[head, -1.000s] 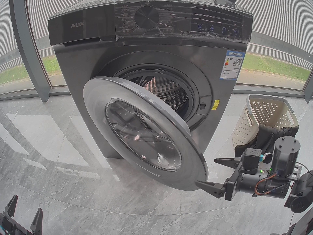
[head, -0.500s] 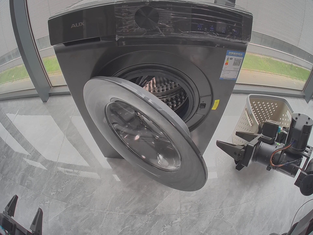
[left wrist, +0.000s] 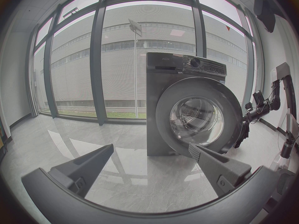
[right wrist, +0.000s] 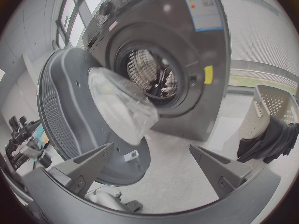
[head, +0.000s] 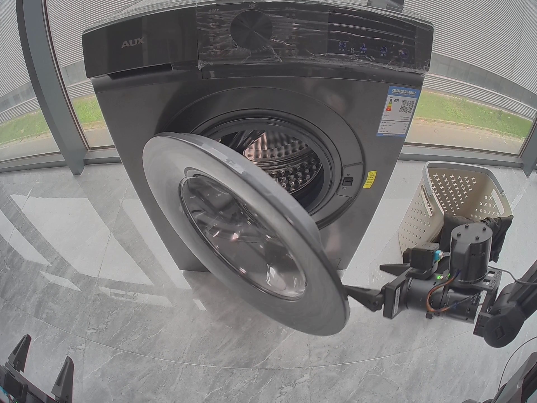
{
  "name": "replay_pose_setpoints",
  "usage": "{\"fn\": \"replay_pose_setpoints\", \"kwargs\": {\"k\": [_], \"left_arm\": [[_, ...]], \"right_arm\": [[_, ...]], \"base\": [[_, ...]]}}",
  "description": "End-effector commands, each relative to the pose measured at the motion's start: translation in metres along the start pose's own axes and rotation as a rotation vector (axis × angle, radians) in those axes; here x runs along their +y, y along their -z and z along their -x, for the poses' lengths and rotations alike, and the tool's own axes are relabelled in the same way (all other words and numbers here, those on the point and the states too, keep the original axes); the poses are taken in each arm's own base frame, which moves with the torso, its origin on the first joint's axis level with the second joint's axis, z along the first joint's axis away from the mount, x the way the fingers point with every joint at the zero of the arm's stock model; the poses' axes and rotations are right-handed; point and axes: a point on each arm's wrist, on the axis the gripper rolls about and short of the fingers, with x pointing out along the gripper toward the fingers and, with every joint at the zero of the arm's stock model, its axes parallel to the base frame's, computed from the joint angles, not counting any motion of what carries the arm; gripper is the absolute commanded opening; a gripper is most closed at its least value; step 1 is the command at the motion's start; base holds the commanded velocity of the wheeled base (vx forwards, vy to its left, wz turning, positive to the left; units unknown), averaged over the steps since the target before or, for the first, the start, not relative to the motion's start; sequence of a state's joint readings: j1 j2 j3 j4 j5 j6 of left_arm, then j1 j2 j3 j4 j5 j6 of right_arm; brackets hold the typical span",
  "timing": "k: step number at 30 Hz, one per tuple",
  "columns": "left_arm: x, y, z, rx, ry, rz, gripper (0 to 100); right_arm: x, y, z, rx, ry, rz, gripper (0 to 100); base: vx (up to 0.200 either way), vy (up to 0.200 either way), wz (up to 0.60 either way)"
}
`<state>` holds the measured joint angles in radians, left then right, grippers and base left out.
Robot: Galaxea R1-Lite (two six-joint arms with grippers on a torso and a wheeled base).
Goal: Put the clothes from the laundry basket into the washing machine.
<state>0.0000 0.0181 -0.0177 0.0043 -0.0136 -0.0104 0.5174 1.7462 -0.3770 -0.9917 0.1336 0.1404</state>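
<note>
Dark garment [right wrist: 271, 139] draped over laundry basket [head: 458, 166] rim, right of washing machine [head: 145, 102]. Door [head: 168, 163] open. Garment probably soft, light, limp: pinch thick fold at rim. Right gripper [head: 372, 282] beside door edge, jaws spread, empty. Left gripper [left wrist: 151, 147] low, jaws spread, empty.

We see a dark grey washing machine [head: 145, 118] with a glossy black control panel [head: 251, 34], a silver-grey door [head: 240, 230] ringed around clear glass, and a shiny metal drum [head: 279, 158] dotted with holes. It carries 1 blue-and-white label [head: 397, 111] and 1 yellow sticker [head: 370, 179]. The laundry basket [head: 464, 188] is cream, patterned with small star-like cutouts; the clothes [right wrist: 274, 137] are black. The floor [head: 84, 253] is grey marble with pale veins.
</note>
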Motion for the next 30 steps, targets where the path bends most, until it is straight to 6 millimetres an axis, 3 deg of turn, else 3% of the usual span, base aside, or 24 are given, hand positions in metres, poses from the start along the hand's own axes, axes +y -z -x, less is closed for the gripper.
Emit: {"fn": "replay_pose_setpoints", "kwargs": {"k": [1,3,11,15,24,30], "left_arm": [[0.0,0.005,0.0,-0.002,-0.001,0.0,100],[0.0,0.005,0.0,-0.002,-0.003,0.0,100],[0.0,0.005,0.0,-0.003,0.0,0.0,100],[0.0,0.005,0.0,0.0,-0.001,0.0,100],[0.0,0.005,0.0,0.0,0.0,0.0,100],[0.0,0.005,0.0,0.0,0.0,0.0,100]], "right_arm": [[0.018,0.017,-0.002,0.072,-0.066,0.023,100],[0.028,0.016,0.005,0.055,-0.106,0.036,100],[0.026,0.004,-0.007,0.013,-0.08,0.028,100],[0.015,0.001,-0.038,0.0,0.042,0.001,100],[0.002,0.009,-0.082,0.029,0.084,-0.029,100],[-0.01,-0.001,-0.118,-0.023,0.123,-0.032,100]], "base": [[0.0,0.0,0.0],[0.0,0.0,0.0],[0.0,0.0,0.0],[0.0,0.0,0.0],[0.0,0.0,0.0],[0.0,0.0,0.0]]}}
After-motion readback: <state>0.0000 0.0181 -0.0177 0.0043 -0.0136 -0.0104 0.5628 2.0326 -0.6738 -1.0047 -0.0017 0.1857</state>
